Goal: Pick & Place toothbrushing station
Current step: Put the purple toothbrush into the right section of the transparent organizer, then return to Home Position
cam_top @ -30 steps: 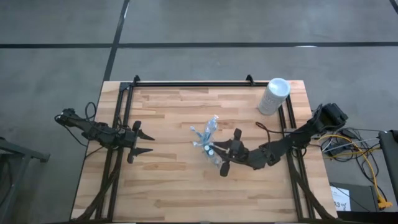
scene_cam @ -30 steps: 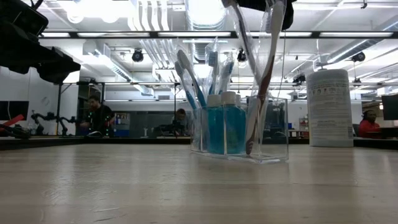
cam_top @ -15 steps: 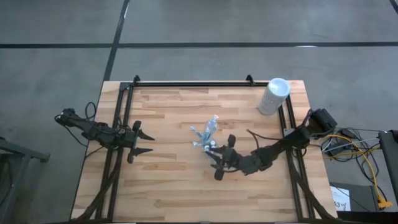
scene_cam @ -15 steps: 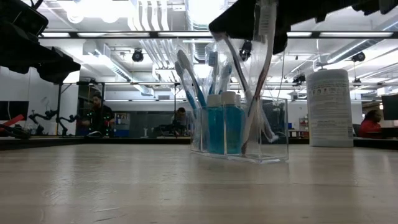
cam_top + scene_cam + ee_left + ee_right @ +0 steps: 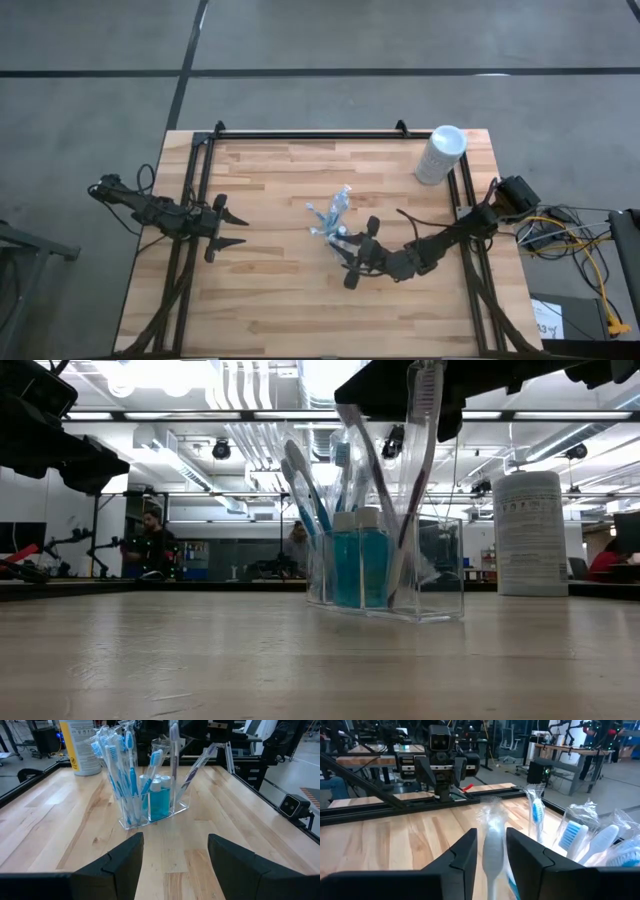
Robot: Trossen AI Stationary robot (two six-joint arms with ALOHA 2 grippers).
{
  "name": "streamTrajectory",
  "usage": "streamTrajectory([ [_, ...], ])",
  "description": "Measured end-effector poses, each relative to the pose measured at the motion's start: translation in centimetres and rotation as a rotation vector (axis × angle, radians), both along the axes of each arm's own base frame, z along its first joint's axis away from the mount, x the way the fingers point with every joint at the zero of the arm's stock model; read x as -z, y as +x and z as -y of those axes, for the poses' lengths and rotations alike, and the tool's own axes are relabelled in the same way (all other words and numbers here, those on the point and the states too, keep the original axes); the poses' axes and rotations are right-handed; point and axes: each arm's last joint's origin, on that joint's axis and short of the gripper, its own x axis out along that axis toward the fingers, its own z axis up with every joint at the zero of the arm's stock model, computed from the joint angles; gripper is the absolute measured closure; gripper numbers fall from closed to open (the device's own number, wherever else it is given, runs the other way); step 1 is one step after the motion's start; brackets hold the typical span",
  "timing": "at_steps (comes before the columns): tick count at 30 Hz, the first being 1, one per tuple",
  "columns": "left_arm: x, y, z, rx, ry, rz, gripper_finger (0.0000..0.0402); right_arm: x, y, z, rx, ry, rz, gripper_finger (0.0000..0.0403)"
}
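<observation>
A clear plastic container [image 5: 335, 225] stands on its flat base at the table's middle. It holds several blue-and-white wrapped toothbrushes [image 5: 120, 775] and a few small blue white-capped tubes [image 5: 358, 560]. My right gripper [image 5: 347, 256] is at the container's near right side, part open around one wrapped toothbrush [image 5: 493, 840]. That toothbrush stands in the container's right end [image 5: 420, 470]. My left gripper [image 5: 235, 228] is open and empty toward the table's left, pointing at the container [image 5: 152, 810]. My right gripper has the wrapped toothbrush between its two fingers [image 5: 465, 862], on the upper part of its shaft [image 5: 493, 857]. The fingers come level from the table's right side and lie across it. The toothbrush stands almost upright, its lower end [image 5: 398, 590] down inside the clear container.
A tall white cylinder [image 5: 440, 153] stands at the far right corner and also shows in the low view [image 5: 530, 532]. Black rails [image 5: 300, 134] run along the table's far edge and both sides. Bare wood [image 5: 270, 300] lies in front of the container.
My right gripper has gone a little toward the table's left edge and down, closer to the container, with the toothbrush still between its fingers. The toothbrush's upper end has moved with it and its lower end stays inside the container.
</observation>
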Motion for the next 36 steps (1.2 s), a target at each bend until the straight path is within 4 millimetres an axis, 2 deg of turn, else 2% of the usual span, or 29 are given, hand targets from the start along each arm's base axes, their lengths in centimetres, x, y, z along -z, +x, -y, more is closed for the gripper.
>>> streamTrajectory([
  [12, 0.0, 0.0, 0.0, 0.0, 0.0, 0.0, 0.0174, -0.3, -0.1, -0.1, -0.005, -0.003, 0.02, 0.0298],
  [16, 0.0, 0.0, 0.0, 0.0, 0.0, 0.0, 0.0174, -0.9, 0.0, -0.1, 0.015, -0.051, 0.045, 0.0296],
  [27, 0.0, 0.0, 0.0, 0.0, 0.0, 0.0, 0.0174, -5.9, -1.4, 0.3, 0.173, -0.226, 0.273, 0.0298],
  [36, 0.0, 0.0, 0.0, 0.0, 0.0, 0.0, 0.0174, -10.8, -4.0, -0.3, 0.154, -0.288, 0.212, 0.0291],
])
